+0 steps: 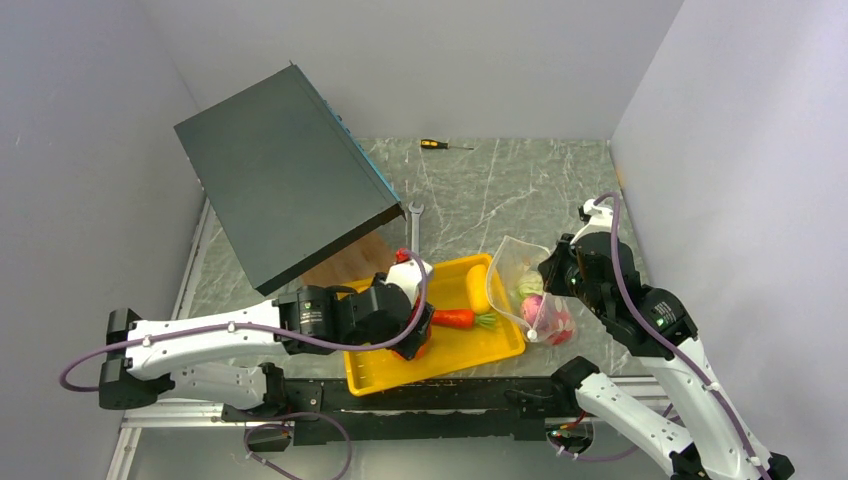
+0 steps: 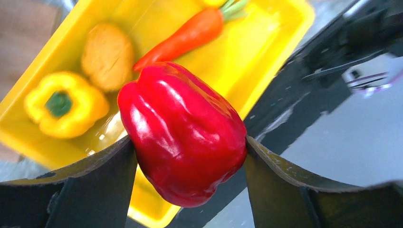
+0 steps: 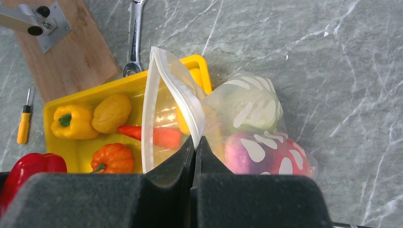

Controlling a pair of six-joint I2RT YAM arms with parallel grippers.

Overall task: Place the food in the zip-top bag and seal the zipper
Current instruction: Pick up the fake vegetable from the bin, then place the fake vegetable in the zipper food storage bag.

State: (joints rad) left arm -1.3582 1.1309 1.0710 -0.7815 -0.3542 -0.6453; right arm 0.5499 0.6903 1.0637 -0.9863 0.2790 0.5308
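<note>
**Left gripper** (image 2: pixel 186 164): jaws clamped on red pepper (image 2: pixel 183 133), one finger on each flank. Yellow tray (image 2: pixel 266 42) lies below and beyond fingers, holding yellow pepper (image 2: pixel 64 104), carrot (image 2: pixel 185 35) and pumpkin (image 3: pixel 113 159).

**Right gripper** (image 3: pixel 195 142): jaws pinched tight on rim of dotted bag (image 3: pixel 266 95), at zipper strip (image 3: pixel 147 109). Bag mouth gapes left of fingers, facing tray. Right of fingers, inside bag: cabbage (image 3: pixel 242 102), onion (image 3: pixel 242 152), tomato (image 3: pixel 290 159). Bag belly rests on table (image 3: pixel 342 71).

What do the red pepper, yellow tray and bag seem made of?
The red pepper looks like hard plastic: glossy, sharp highlights. The yellow tray is likely moulded plastic, smooth, shiny. The zip-top bag seems thin clear plastic film: creased, contents showing through.
</note>
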